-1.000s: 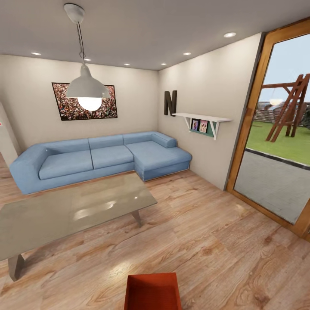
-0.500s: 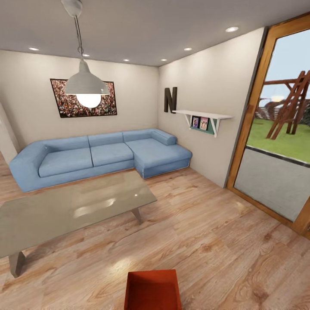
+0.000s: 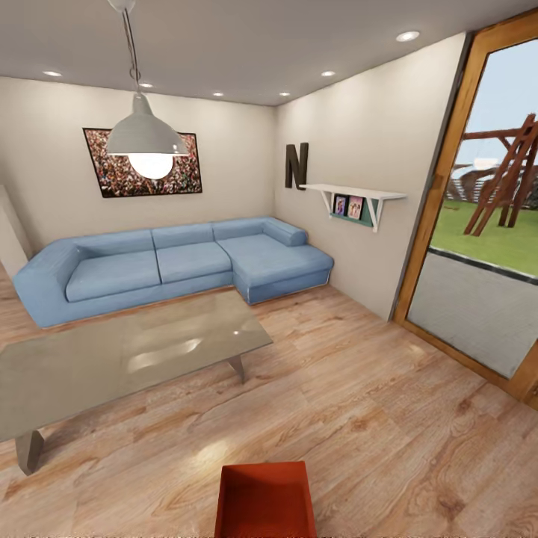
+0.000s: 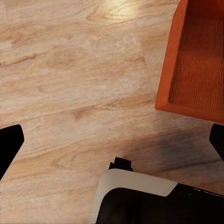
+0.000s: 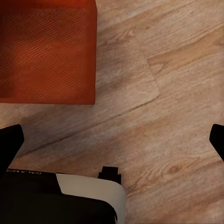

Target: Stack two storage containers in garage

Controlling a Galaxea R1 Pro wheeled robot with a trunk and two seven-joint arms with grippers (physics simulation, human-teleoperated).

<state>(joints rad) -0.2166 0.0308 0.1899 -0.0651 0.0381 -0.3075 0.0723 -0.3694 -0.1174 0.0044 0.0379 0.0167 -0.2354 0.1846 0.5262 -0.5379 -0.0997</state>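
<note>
Head view looks across the living room: a blue corner sofa (image 3: 179,269) against the far walls, a glass coffee table (image 3: 123,359) in front of it, a pendant lamp (image 3: 142,134) hanging near, and a wood-framed glass door (image 3: 478,224) on the right opening to a lawn with a wooden play frame. One orange-red storage container (image 3: 265,499) sits on the wood-plank floor (image 3: 359,403) at the lower edge of the view, right in front of the robot, lidless and empty. The second container cannot be made out in these pictures.

Compared with a second ago the whole scene has slid slightly: the lamp and ceiling sit higher in the frame, the door frame has spread wider, and the container has edged up from the bottom border. That reads as the camera and base moving, not the furniture; the robot appears to be closing on the container.

In the left wrist view the left pincer (image 4: 114,140) is spread wide, its dark fingertips at the two side edges, hovering over bare planks with the container's corner just beside it. The right pincer (image 5: 114,140) is likewise wide and empty, the container near it.

Judged from this, the task is at its start: nothing is lifted, and the garage is yet to be reached.
</note>
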